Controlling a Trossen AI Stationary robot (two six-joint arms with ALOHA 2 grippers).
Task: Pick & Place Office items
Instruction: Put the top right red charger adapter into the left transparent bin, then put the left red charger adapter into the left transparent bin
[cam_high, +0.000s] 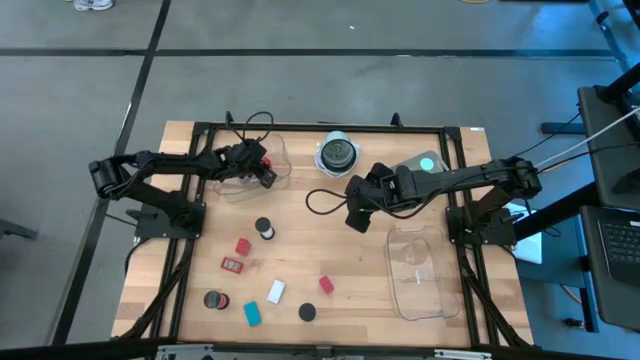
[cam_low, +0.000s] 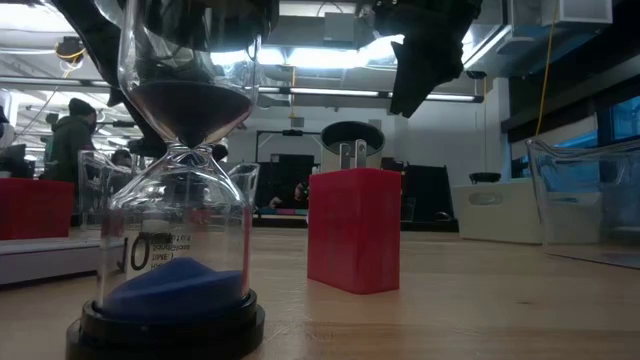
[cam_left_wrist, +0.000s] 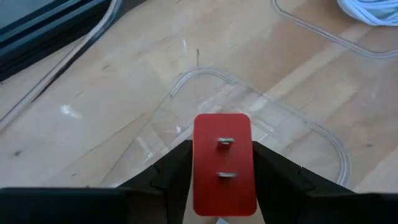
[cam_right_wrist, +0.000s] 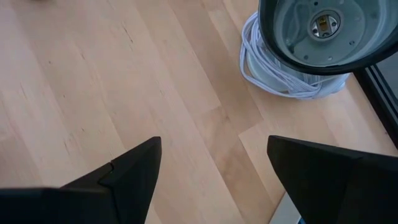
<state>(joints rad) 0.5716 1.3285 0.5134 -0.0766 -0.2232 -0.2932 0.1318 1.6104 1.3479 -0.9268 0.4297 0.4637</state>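
Fingers, left: left gripper (cam_left_wrist: 222, 171) has a red plug block (cam_left_wrist: 224, 163) between its two fingers, metal prongs showing, over the left clear tray (cam_high: 262, 172)
Fingers, right: right gripper (cam_right_wrist: 214, 180) spread wide with nothing between them, over bare bench (cam_high: 320, 250) beside the round white-rimmed object (cam_high: 338, 153)
Other items: hourglass (cam_high: 265, 229), red tag (cam_high: 232, 265), white block (cam_high: 276, 291), blue block (cam_high: 252, 313), black disc (cam_high: 308, 312), all well apart from the left clear tray, toward the near bench edge
Right clear tray (cam_high: 418, 272): beside the right arm

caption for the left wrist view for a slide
Left hand holds a red plug block between its fingers above the clear plastic tray on the wooden table.
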